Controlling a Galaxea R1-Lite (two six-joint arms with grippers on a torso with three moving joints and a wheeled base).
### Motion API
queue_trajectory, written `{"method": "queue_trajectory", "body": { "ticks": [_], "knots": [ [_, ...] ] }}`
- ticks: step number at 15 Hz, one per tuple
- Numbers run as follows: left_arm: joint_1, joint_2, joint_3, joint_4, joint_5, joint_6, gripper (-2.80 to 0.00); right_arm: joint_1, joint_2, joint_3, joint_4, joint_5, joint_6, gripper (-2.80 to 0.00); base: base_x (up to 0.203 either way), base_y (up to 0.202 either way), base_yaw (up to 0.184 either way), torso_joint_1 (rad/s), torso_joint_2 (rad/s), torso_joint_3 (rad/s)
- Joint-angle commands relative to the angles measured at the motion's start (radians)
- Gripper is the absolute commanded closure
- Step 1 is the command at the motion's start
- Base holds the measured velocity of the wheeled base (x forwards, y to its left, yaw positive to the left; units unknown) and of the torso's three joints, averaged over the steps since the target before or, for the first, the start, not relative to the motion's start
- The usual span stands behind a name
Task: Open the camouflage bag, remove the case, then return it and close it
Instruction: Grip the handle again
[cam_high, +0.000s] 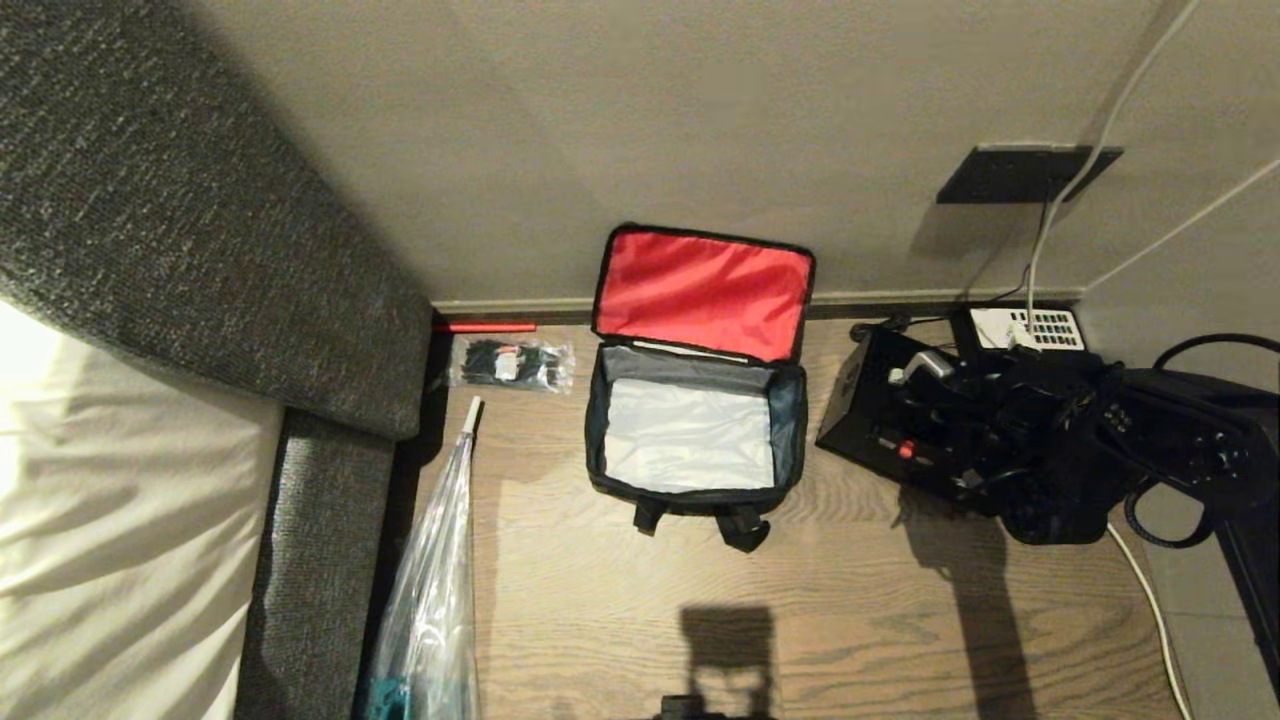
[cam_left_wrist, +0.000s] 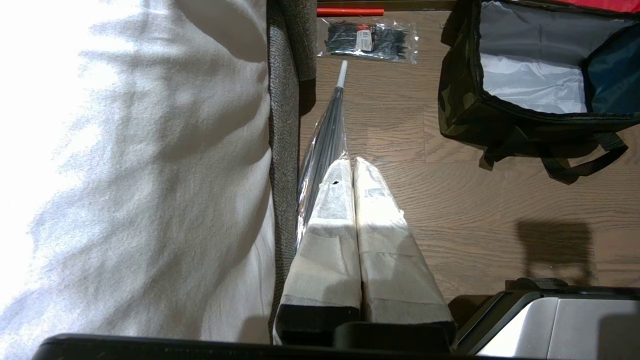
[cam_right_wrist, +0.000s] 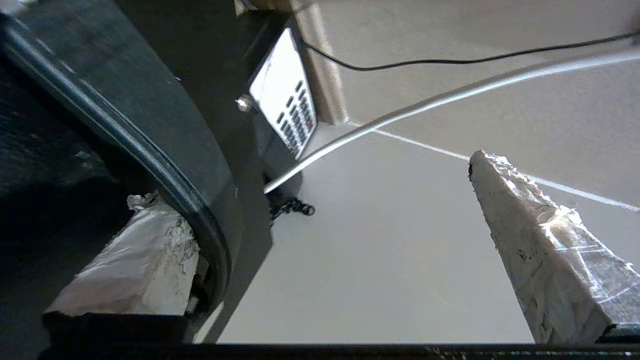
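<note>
Camouflage bag (cam_high: 690, 440) open, emptied; case (cam_high: 900, 440) on floor beside it. Right tool (cam_high: 985, 470) spread at case; next, grip and return it.

The case (cam_high: 900, 430) is largely covered by the right arm in the head view, so its far end and most of its top face cannot be seen; the telephone (cam_high: 1028, 328) behind it shows only its keypad. In the right wrist view, one finger (cam_right_wrist: 135, 270) of the right gripper (cam_right_wrist: 320, 200) is partly hidden behind the case's black edge. The camouflage bag (cam_left_wrist: 465, 100) is cut off by the frame edge in the left wrist view, and the clear plastic umbrella (cam_high: 430, 600) runs out of the head view at the bottom.
</note>
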Motion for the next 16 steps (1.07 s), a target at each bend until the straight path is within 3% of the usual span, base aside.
{"method": "queue_trajectory", "body": {
  "ticks": [1, 7, 8, 16],
  "knots": [
    [0.0, -0.002, 0.002, 0.0, 0.0, 0.001, 0.0, -0.002, 0.018, -0.01, -0.006, -0.007, -0.01, -2.8, 0.0, 0.0, 0.0, 0.0, 0.0, 0.0],
    [0.0, 0.0, 0.002, 0.0, 0.0, 0.001, 0.0, -0.006, 0.077, -0.108, -0.006, -0.057, -0.022, -2.8, 0.0, 0.0, 0.0, 0.0, 0.0, 0.0],
    [0.0, 0.0, 0.002, 0.0, 0.0, 0.001, 0.0, -0.006, 0.081, -0.11, -0.006, -0.061, -0.024, 0.0, 0.0, 0.0, 0.0, 0.0, 0.0, 0.0],
    [0.0, -0.002, 0.002, 0.0, 0.0, 0.001, 0.0, 0.0, 0.071, -0.1, -0.006, -0.062, -0.003, 0.0, 0.0, 0.0, 0.0, 0.0, 0.0, 0.0]
  ]
}}
